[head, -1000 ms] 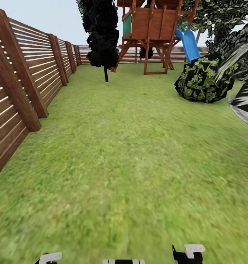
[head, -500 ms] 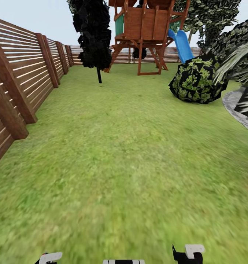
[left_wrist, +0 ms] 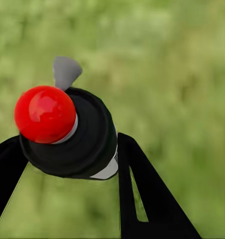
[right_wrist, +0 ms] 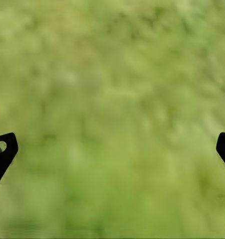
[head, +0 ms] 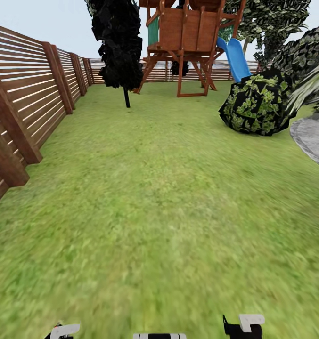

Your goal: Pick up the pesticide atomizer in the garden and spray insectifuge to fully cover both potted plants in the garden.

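Black fingers (left_wrist: 67,164) of the left gripper pinch the bottle (left_wrist: 72,134), a dark one with a red cap and grey nozzle, over blurred grass, while the right gripper's fingers (right_wrist: 5,149) are spread wide on nothing. Beyond the lawn (head: 154,188) lie the slatted fence (head: 32,94), a round bush (head: 258,106), the patio edge (head: 312,136) and a play tower (head: 187,37). I judge pickup done and the drive to the plants underway; next, find those rosettes; no writing is legible.

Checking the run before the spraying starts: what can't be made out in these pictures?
- Bottle, left wrist view: only its red-knobbed dark end shows in the left claw; its body is hidden behind.
- Paved patio, head view: cut off by the edge.
- Lawn, right wrist view: blurred.
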Controlling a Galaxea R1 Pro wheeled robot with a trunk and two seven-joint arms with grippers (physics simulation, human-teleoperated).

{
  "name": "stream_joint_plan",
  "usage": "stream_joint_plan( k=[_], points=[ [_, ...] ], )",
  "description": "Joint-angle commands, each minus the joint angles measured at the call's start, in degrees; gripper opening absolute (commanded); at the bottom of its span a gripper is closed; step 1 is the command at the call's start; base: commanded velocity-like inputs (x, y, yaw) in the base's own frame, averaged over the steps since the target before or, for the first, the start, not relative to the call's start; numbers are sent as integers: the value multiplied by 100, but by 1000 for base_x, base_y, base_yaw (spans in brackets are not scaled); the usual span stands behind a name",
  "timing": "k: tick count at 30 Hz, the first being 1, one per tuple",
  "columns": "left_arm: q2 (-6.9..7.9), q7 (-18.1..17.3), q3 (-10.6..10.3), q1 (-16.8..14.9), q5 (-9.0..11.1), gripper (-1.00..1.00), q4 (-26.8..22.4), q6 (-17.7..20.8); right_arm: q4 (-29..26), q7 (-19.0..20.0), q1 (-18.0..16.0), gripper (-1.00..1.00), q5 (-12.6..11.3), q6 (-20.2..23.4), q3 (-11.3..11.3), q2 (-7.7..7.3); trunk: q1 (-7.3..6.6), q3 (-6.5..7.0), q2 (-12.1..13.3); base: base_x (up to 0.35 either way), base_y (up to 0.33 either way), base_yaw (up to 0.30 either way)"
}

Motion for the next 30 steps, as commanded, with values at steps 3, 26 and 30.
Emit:
stream_joint_plan(
  k=[3,26,30],
  points=[
    [0,12,35,-5,-60,-100,22,-23,0,-31,-1,100,-34,-9,50,0,2,-4,-1,335,0,0],
    [0,15,40,-5,-60,-100,21,-20,0,-33,-2,100,-34,-9,51,35,2,-4,-1,335,0,0],
    [0,13,41,-5,-60,-100,24,-20,0,-33,-1,100,-33,-9,51,35,2,-4,-1,335,0,0]
  ],
)
